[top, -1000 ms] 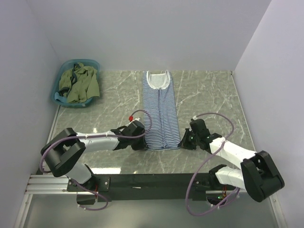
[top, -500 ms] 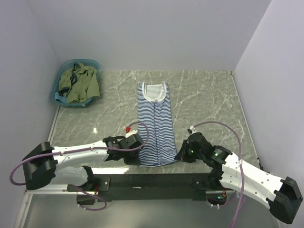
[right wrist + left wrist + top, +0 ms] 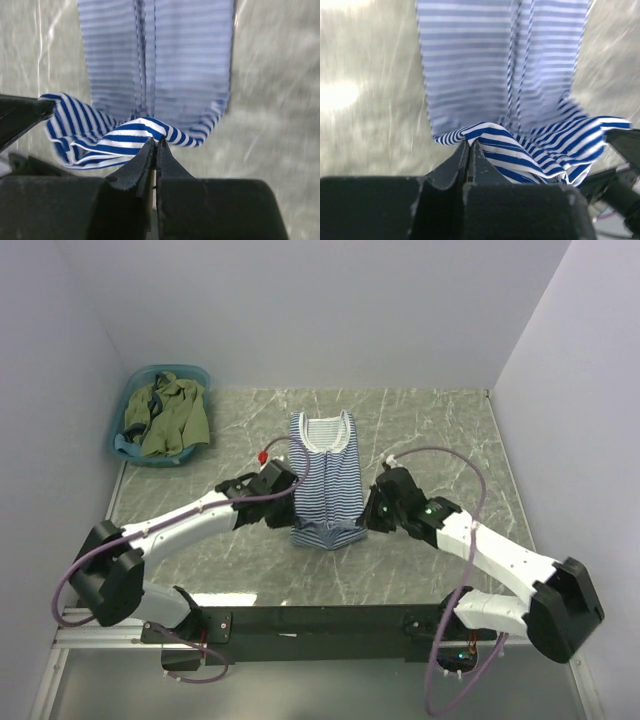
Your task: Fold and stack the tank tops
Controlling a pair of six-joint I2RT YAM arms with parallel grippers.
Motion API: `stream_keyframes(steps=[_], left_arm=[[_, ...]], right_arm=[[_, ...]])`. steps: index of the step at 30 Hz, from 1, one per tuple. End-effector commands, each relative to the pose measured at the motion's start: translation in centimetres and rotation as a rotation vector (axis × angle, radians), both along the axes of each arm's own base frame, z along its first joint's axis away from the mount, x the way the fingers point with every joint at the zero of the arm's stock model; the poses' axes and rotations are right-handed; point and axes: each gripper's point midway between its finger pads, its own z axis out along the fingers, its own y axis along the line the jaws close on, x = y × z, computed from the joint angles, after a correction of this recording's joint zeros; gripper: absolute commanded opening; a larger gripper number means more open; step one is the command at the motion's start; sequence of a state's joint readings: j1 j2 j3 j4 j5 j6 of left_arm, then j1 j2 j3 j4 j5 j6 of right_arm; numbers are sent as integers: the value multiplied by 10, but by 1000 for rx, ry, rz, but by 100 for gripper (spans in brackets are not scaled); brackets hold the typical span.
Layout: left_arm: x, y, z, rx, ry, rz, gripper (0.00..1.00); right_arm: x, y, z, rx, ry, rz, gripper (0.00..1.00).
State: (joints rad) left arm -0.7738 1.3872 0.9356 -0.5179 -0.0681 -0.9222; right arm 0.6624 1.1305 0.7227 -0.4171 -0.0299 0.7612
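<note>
Arm bases sit on a black rail (image 3: pixel 320 622) at the near table edge, with both arms reaching forward toward the middle. The left gripper (image 3: pixel 292 503) has its jaws pressed together, pinching the near-left hem corner of the striped tank top (image 3: pixel 325 480). The left wrist view confirms this: the fingertips (image 3: pixel 468 145) are shut on a fold of navy-and-white cloth (image 3: pixel 495 75). The right gripper (image 3: pixel 363 519) is on the near-right hem corner, jaws also clamped on fabric. The right wrist view shows its tips (image 3: pixel 156 142) biting a small peak of the striped hem (image 3: pixel 165 60). Between the two grippers the near hem is bunched and sagging, with the darker stripes curled over in a loose fold. The rest of the striped top lies flat on the grey marble table (image 3: pixel 430 430), narrow and long, running away from the arms. Its white-trimmed neckline is at the far end, roughly mid-table. Purple cables loop over both arms. At the far left corner, well apart from the grippers, a teal basin (image 3: pixel 203 374) sits against the wall. The olive green tank top (image 3: pixel 175 418) is crumpled inside it and drapes over its rim. The teal-blue top can't be made out for sure in there.
</note>
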Motion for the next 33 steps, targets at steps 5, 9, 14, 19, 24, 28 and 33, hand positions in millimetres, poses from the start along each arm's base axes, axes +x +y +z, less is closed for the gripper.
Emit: stream_keyframes(steps=[5, 9, 14, 19, 24, 28, 33], left_arm=[[84, -11, 23, -9, -115, 1, 0], [124, -4, 20, -2, -126, 37, 1], [168, -7, 7, 1, -120, 58, 1], [211, 5, 8, -7, -164, 121, 1], [242, 19, -1, -32, -197, 136, 16], [261, 26, 14, -66, -253, 153, 13], [271, 9, 18, -135, -253, 91, 15]], right_arm=[[88, 11, 31, 31, -137, -8, 0], [128, 6, 22, 26, -112, -31, 0], [174, 16, 24, 62, -108, -14, 0], [214, 14, 4, 78, -68, -34, 0], [241, 10, -12, 75, -49, -55, 13], [251, 4, -10, 83, -66, -88, 8], [255, 1, -12, 68, -62, -99, 11]])
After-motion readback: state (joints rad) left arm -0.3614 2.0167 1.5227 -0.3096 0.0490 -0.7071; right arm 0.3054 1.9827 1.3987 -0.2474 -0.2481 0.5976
